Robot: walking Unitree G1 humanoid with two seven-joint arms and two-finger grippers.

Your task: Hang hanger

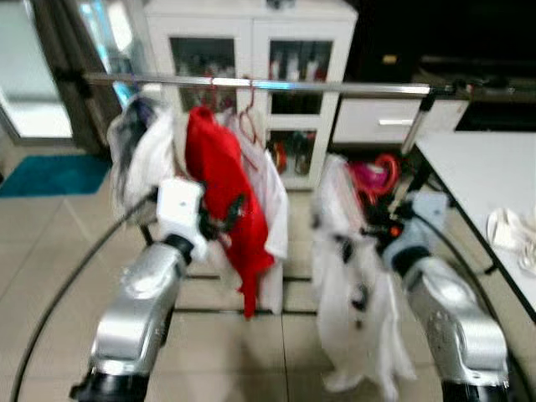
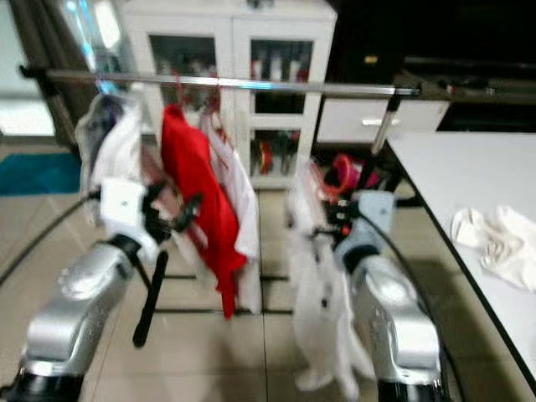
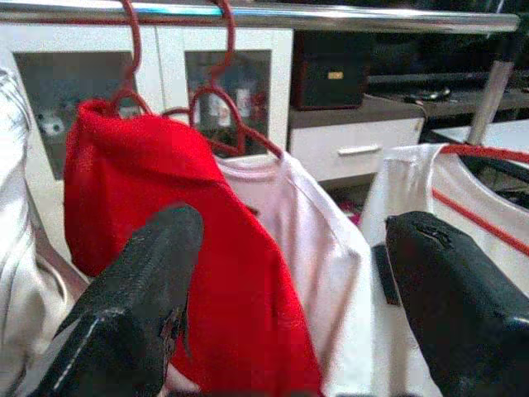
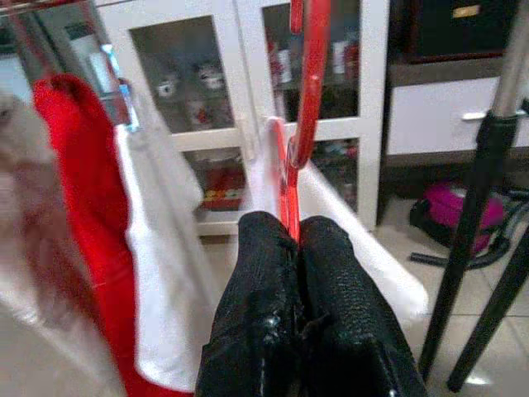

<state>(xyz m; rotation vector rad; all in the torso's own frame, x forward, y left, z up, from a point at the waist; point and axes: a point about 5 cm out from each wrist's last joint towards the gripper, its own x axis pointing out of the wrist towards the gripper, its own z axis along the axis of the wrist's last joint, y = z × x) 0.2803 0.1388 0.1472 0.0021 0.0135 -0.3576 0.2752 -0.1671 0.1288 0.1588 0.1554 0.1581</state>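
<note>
Right gripper is pinching the red hanger with jaws clamped tight, its white garment dangling below the rail, right of the clothes already hung. Left gripper is hovering jaws wide apart, holding nothing, facing the red shirt. White cloth is lying on the bench.

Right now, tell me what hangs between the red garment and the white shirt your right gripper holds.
A pale pink-white garment on a red hanger hangs between the red garment and the white shirt held by the right gripper, seen in the left wrist view.
</note>
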